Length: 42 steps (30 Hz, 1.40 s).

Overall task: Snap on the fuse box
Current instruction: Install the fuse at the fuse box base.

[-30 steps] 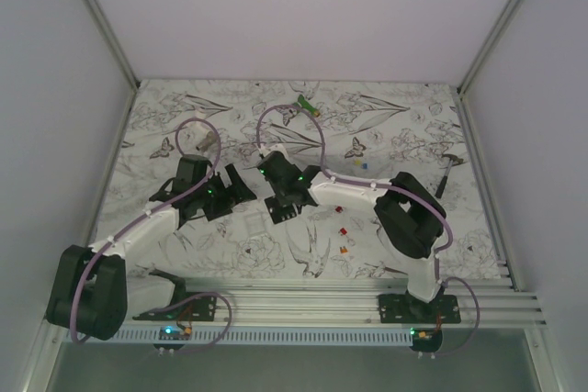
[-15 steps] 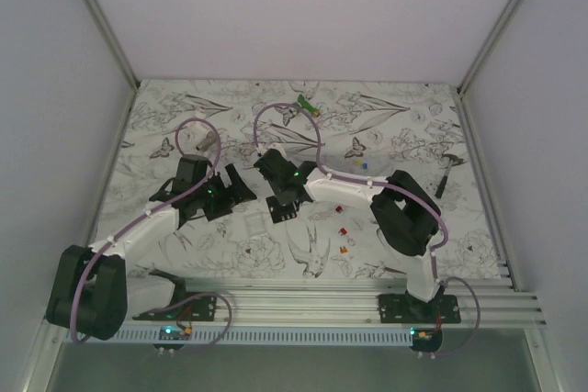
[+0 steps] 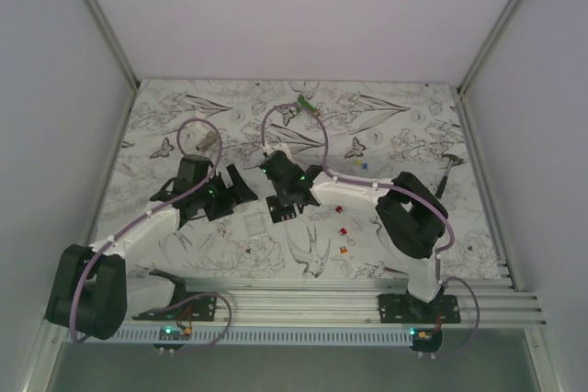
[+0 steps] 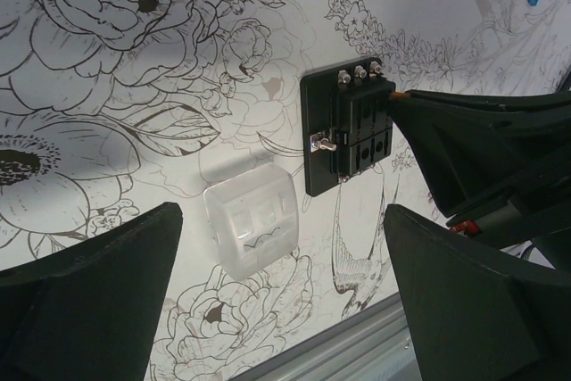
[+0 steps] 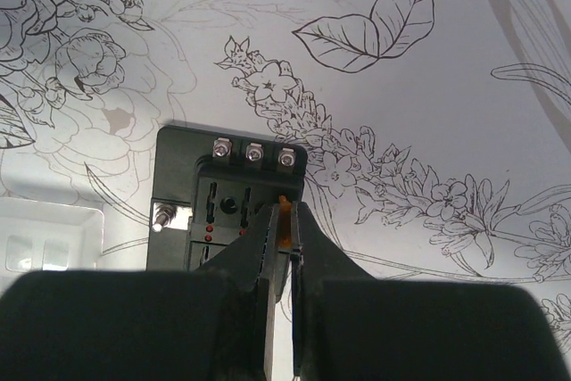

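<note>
Black-and-white flowered cloth (image 3: 404,126) covers the whole table. The fuse box (image 4: 348,136) lies flat on it about mid-table: a matte black square with three shiny screw heads along one edge and a metal stud on its side. Just beside it, not touching, is a frosted clear cover (image 4: 252,225) with rounded corners and moulded windows. The right gripper (image 4: 403,106) is over the box's slotted face, fingers pinched on a tiny orange fuse (image 5: 284,227); whether it touches the box I can't tell. The left gripper (image 3: 235,190) hangs above the cover, jaws spread wide and holding nothing. Loose red fuses (image 3: 337,210) lie off to the right, and a green-and-white tool (image 3: 308,105) sits near the far edge.
</note>
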Each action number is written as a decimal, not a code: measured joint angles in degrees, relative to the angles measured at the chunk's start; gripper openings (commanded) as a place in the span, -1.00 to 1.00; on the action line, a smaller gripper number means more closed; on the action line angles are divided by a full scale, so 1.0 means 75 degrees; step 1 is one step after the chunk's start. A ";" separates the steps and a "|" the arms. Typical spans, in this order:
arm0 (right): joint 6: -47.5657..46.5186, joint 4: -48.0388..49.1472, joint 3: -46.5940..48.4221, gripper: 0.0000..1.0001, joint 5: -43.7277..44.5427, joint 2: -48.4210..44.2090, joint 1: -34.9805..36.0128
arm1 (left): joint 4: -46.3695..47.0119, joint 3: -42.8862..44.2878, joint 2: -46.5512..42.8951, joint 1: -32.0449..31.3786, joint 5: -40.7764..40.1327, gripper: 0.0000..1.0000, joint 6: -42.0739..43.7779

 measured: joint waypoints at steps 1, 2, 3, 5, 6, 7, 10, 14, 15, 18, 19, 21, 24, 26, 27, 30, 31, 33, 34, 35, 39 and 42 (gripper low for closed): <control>0.0012 0.0023 -0.0006 -0.80 -0.0015 -0.0006 0.0000 | 0.0003 0.0000 0.0006 -0.0023 0.0012 0.99 -0.0003; 0.0017 0.0041 -0.0015 -0.79 -0.0026 -0.0015 -0.0006 | 0.0009 0.0003 0.0017 -0.0047 0.0015 0.99 -0.0006; 0.0020 0.0052 -0.0023 -0.78 -0.0044 -0.0026 -0.0009 | 0.0009 0.0009 0.0029 -0.0052 0.0015 0.99 -0.0009; 0.0044 0.0064 -0.0038 -0.73 -0.0052 -0.0038 -0.0015 | 0.0017 0.0026 0.0064 -0.0076 0.0017 0.99 -0.0023; 0.0050 0.0058 -0.0038 -0.70 -0.0058 -0.0047 -0.0015 | 0.0026 0.0026 0.0076 -0.0085 0.0017 0.99 -0.0023; 0.0055 0.0052 -0.0041 -0.67 -0.0076 -0.0052 -0.0015 | 0.0029 0.0026 0.0079 -0.0090 0.0017 0.99 -0.0026; 0.0096 0.0000 -0.0085 -0.61 -0.0178 -0.0070 -0.0015 | 0.0029 0.0038 0.0082 -0.0102 0.0026 0.99 -0.0026; 0.0181 -0.0096 -0.0119 -0.55 -0.0221 -0.0079 -0.0015 | 0.0055 0.0070 0.0108 -0.0108 0.0041 0.99 -0.0026; 0.0198 -0.0096 -0.0119 -0.54 -0.0219 -0.0079 -0.0015 | 0.0050 0.0070 0.0111 -0.0111 0.0041 0.99 -0.0026; 0.0251 -0.0111 -0.0119 -0.51 -0.0221 -0.0085 -0.0015 | 0.0052 0.0070 0.0111 -0.0111 0.0044 0.99 -0.0026; 0.0262 -0.0122 -0.0119 -0.48 -0.0221 -0.0090 -0.0015 | 0.0052 0.0070 0.0111 -0.0111 0.0044 0.99 -0.0026; 0.0280 -0.0131 -0.0128 -0.43 -0.0219 -0.0105 -0.0015 | 0.0052 0.0070 0.0111 -0.0111 0.0044 0.99 -0.0026; 0.0303 -0.0187 -0.0163 -0.44 -0.0221 -0.0149 -0.0015 | 0.0052 0.0070 0.0111 -0.0128 0.0044 0.99 -0.0026; 0.0309 -0.0219 -0.0187 -0.46 -0.0224 -0.0175 -0.0015 | 0.0052 0.0070 0.0111 -0.0140 0.0047 0.99 -0.0026; 0.0312 -0.0224 -0.0195 -0.47 -0.0224 -0.0181 -0.0015 | 0.0052 0.0070 0.0111 -0.0146 0.0044 0.99 -0.0026; 0.0335 -0.0236 -0.0221 -0.48 -0.0224 -0.0207 -0.0015 | 0.0052 0.0070 0.0111 -0.0146 0.0044 0.99 -0.0026; 0.0338 -0.0239 -0.0236 -0.48 -0.0224 -0.0219 -0.0015 | 0.0052 0.0070 0.0111 -0.0146 0.0044 0.99 -0.0026; 0.0341 -0.0251 -0.0265 -0.48 -0.0224 -0.0251 -0.0015 | 0.0052 0.0070 0.0111 -0.0146 0.0044 0.99 -0.0026; 0.0344 -0.0271 -0.0271 -0.48 -0.0227 -0.0271 -0.0015 | 0.0052 0.0070 0.0111 -0.0146 0.0044 0.99 -0.0026; 0.0350 -0.0280 -0.0277 -0.47 -0.0224 -0.0289 -0.0015 | 0.0052 0.0070 0.0111 -0.0146 0.0044 0.99 -0.0026; 0.0393 -0.0294 -0.0277 -0.38 -0.0239 -0.0329 -0.0015 | 0.0052 0.0070 0.0111 -0.0146 0.0047 0.99 -0.0026; 0.0423 -0.0300 -0.0277 -0.36 -0.0245 -0.0350 -0.0015 | 0.0052 0.0070 0.0111 -0.0146 0.0047 0.99 -0.0026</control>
